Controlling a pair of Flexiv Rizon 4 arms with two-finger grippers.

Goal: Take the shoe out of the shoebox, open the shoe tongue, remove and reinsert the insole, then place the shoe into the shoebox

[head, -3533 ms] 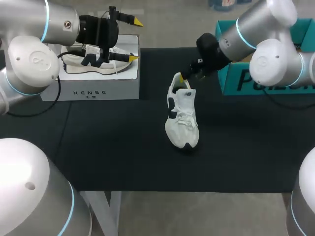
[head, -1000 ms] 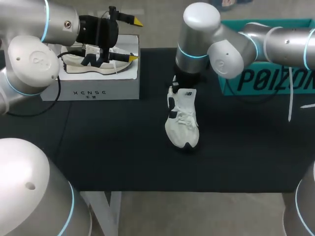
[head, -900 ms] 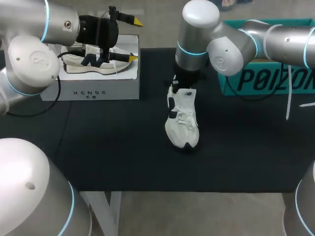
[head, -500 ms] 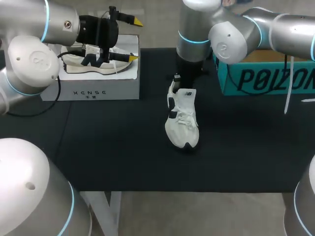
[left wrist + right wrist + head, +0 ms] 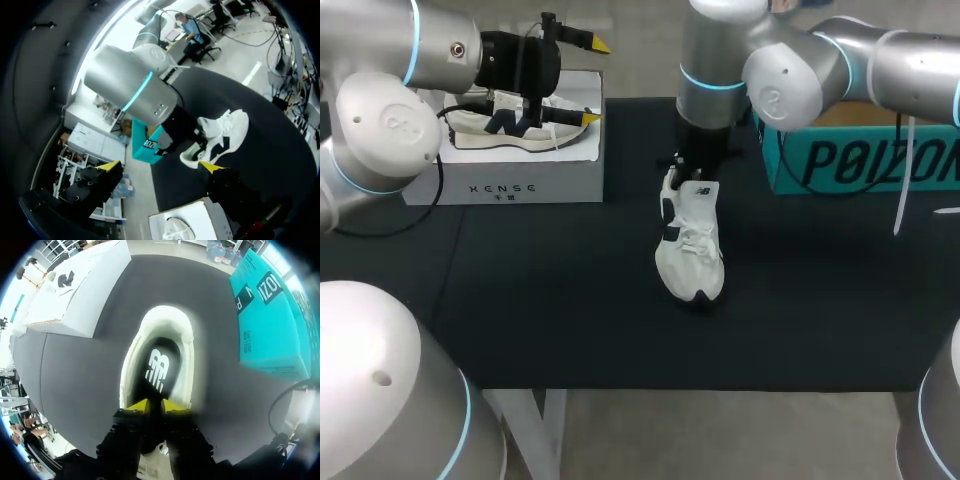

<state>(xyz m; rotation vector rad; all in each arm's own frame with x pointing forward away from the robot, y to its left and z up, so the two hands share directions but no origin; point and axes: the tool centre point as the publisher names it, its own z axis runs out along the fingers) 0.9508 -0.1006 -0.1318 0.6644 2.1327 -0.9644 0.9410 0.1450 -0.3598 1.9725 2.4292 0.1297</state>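
Right hand [image 5: 160, 405] at the mouth of the white sneaker [image 5: 690, 245], above its black insole [image 5: 159, 367] — whether it grips anything cannot be told. Sneaker stands upright on the worktop [image 5: 560, 290] (out of its box), between white shoebox [image 5: 520, 180] and teal shoebox [image 5: 860, 160]. Judged: tongue-and-insole step in hand; next calls for a firm pinch on the insole edge, then a lift. Long axis runs far-to-near — toe toward the robot.

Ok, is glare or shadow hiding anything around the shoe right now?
Right wrist view: no glare washes out the padded collar of the white lace-up sneaker; its opening is dark, yet the insole logo shows. Head view: even light, no glare on the black table mat; my right arm overlaps the heel. Left wrist view: sneaker evenly lit, readable.
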